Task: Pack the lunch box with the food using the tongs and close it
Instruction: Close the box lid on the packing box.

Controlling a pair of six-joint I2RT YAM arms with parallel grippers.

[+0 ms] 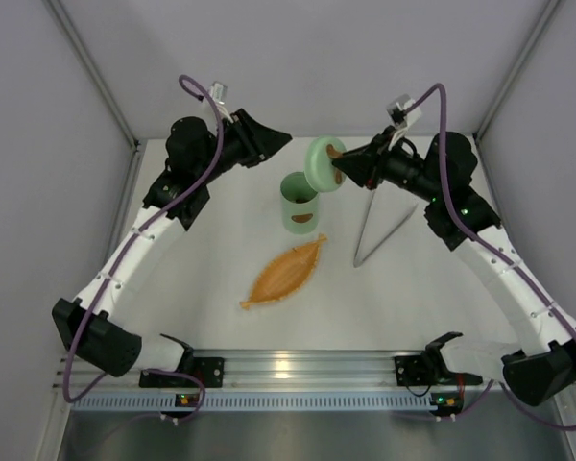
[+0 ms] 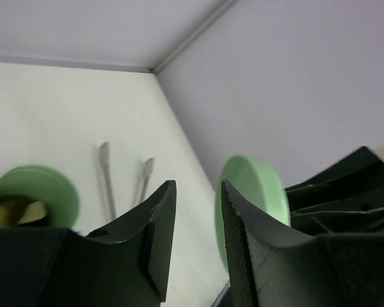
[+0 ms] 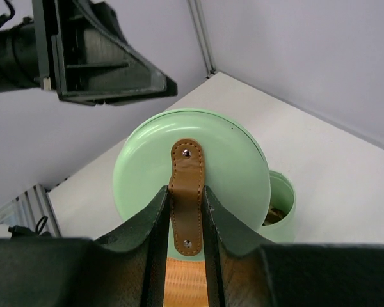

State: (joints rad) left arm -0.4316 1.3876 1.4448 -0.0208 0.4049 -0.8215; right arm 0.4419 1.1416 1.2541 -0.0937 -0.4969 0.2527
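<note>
The mint-green lunch box stands upright and uncovered at the middle of the table, with food showing inside it. Its round green lid hangs on edge just above and behind the box. My right gripper is shut on the lid's brown strap. My left gripper is open and holds nothing. It hovers left of the lid, apart from it. The tongs lie flat on the table to the right of the box, touched by neither gripper.
An orange leaf-shaped tray lies in front of the lunch box. White walls close the table at the back and both sides, near both wrists. A metal rail runs along the near edge.
</note>
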